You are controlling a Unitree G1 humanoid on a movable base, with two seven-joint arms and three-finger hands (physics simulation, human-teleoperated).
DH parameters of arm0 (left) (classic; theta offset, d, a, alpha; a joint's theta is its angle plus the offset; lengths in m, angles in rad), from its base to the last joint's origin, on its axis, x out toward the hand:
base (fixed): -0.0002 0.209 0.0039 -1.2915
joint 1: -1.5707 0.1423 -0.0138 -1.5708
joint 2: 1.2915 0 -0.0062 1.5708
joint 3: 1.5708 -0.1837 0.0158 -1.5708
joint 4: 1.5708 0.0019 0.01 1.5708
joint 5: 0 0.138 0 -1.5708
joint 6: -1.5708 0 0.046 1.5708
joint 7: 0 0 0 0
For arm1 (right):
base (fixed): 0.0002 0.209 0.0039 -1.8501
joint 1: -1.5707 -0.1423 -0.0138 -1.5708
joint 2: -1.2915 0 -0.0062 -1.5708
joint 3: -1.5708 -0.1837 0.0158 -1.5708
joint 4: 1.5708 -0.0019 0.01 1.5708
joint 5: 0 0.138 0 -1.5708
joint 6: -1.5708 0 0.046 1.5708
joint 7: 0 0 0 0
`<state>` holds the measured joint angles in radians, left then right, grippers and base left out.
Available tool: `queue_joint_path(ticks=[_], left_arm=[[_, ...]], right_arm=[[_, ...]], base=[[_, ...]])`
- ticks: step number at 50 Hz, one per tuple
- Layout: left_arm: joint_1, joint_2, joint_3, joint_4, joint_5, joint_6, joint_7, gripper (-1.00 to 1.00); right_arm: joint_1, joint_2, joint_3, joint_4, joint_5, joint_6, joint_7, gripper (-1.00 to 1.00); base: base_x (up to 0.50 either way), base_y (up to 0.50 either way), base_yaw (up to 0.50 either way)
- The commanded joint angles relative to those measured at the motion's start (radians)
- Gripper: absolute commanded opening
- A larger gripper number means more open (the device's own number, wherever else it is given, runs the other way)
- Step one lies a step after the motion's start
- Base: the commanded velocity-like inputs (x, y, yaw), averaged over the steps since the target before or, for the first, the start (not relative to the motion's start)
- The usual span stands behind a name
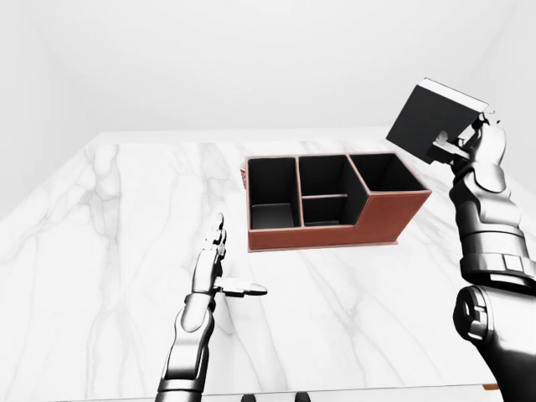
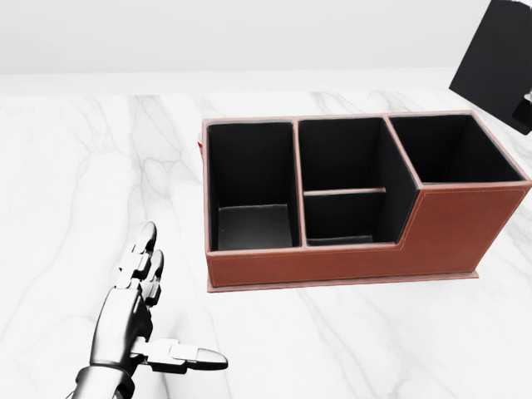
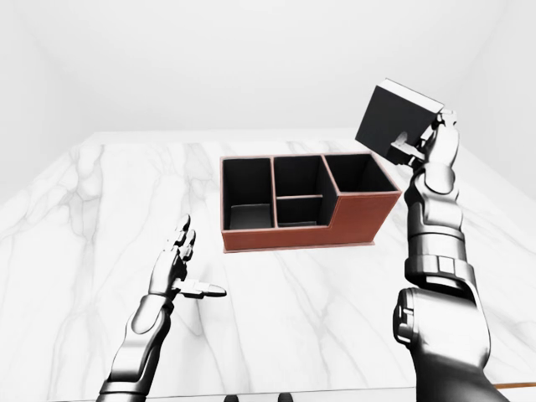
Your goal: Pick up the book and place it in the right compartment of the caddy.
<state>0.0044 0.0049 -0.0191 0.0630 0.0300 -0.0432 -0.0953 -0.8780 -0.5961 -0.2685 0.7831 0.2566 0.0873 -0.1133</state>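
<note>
1. The book [image 1: 434, 117], black-covered with a pale page edge along its upper right side, is held tilted in the air at the upper right of the left-eye view, above and to the right of the caddy, not touching it.
2. The right hand [image 1: 474, 144] grips the book at its lower right corner, fingers closed round the cover; the right arm rises from the bottom right of both eye views.
3. The caddy [image 2: 349, 262], reddish-brown outside and black inside, stands on the marble table [image 2: 75, 166] in the middle of the head view. It has a left compartment, a middle one split by a low crossbar, and a taller right compartment. All appear empty.
4. The left hand [image 2: 137, 320] hovers at the lower left of the head view, well apart from the caddy, fingers straight and spread, thumb pointing right, holding nothing.
5. The eye views show the whole book and the hand gripping it. The head view shows only a black corner of the book at its top right edge, the rest cut off, and the right hand is hard to make out there.
6. The head view looks more steeply into the compartments, showing their floors more clearly.
</note>
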Motion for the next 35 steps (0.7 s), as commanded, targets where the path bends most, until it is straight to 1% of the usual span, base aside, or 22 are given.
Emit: queue_joint_path(ticks=[1,2,4,5,7,8,9,14,18,23,24,30,31,33,35], left_arm=[[-0.003,-0.001,0.001,0.0,0.007,0.004,0.014,1.0],[-0.003,-0.001,0.001,0.001,0.008,0.003,0.014,1.0],[-0.003,0.0,0.001,0.004,0.008,0.0,0.013,1.0],[-0.002,0.0,0.0,0.003,0.008,-0.002,0.013,1.0],[0.0,0.0,0.0,-0.001,0.008,0.0,0.012,1.0],[0.002,-0.001,0.0,-0.008,0.007,0.005,0.012,1.0],[0.002,0.0,0.0,-0.005,0.007,0.003,0.012,1.0],[0.002,0.0,0.0,-0.008,0.006,0.004,0.01,1.0],[0.003,0.0,0.0,-0.009,0.006,0.005,0.01,1.0],[0.004,0.0,0.0,-0.013,0.005,0.006,0.009,1.0],[0.002,0.0,0.0,-0.009,0.005,0.003,0.009,1.0],[0.002,-0.001,0.0,-0.006,0.005,0.001,0.009,1.0],[0.001,-0.001,0.0,-0.005,0.005,0.0,0.009,1.0],[0.003,-0.001,-0.002,-0.013,0.006,0.007,0.009,1.0],[0.003,-0.001,-0.002,-0.011,0.006,0.006,0.008,1.0]], right_arm=[[-0.053,-0.017,-0.03,-0.014,0.008,0.0,-0.014,-1.0],[-0.086,-0.023,-0.028,0.032,0.006,-0.003,-0.023,-1.0],[-0.12,-0.028,-0.019,0.086,0.004,-0.034,-0.022,-1.0],[-0.142,-0.029,-0.017,0.123,0.003,-0.054,-0.026,-1.0],[-0.173,-0.032,-0.01,0.171,0.001,-0.074,-0.032,-1.0],[-0.196,-0.032,-0.006,0.202,-0.003,-0.087,-0.038,-1.0],[-0.208,-0.032,-0.002,0.217,-0.006,-0.094,-0.041,-1.0],[-0.229,-0.02,0.01,0.247,-0.013,-0.114,-0.049,-1.0],[-0.241,-0.013,0.016,0.254,-0.021,-0.118,-0.051,-1.0],[-0.255,-0.003,0.021,0.275,-0.035,-0.133,-0.053,-1.0],[-0.258,0.002,0.024,0.289,-0.041,-0.143,-0.056,-1.0],[-0.273,0.01,0.028,0.322,-0.057,-0.16,-0.058,-1.0],[-0.264,0.018,0.027,0.338,-0.06,-0.175,-0.059,-1.0],[-0.288,0.018,0.032,0.359,-0.071,-0.175,-0.063,-1.0],[-0.292,0.021,0.032,0.37,-0.077,-0.175,-0.067,-1.0]], base=[[0.0,0.0,0.0],[0.0,0.0,0.0],[0.0,0.0,0.0],[0.0,0.0,0.0],[0.0,0.0,0.0],[0.0,0.0,0.0],[0.0,0.0,0.0],[0.0,0.0,0.0],[0.0,0.0,0.0],[0.0,0.0,0.0],[0.0,0.0,0.0],[0.0,0.0,0.0],[0.0,0.0,0.0],[0.0,0.0,0.0],[0.0,0.0,0.0]])
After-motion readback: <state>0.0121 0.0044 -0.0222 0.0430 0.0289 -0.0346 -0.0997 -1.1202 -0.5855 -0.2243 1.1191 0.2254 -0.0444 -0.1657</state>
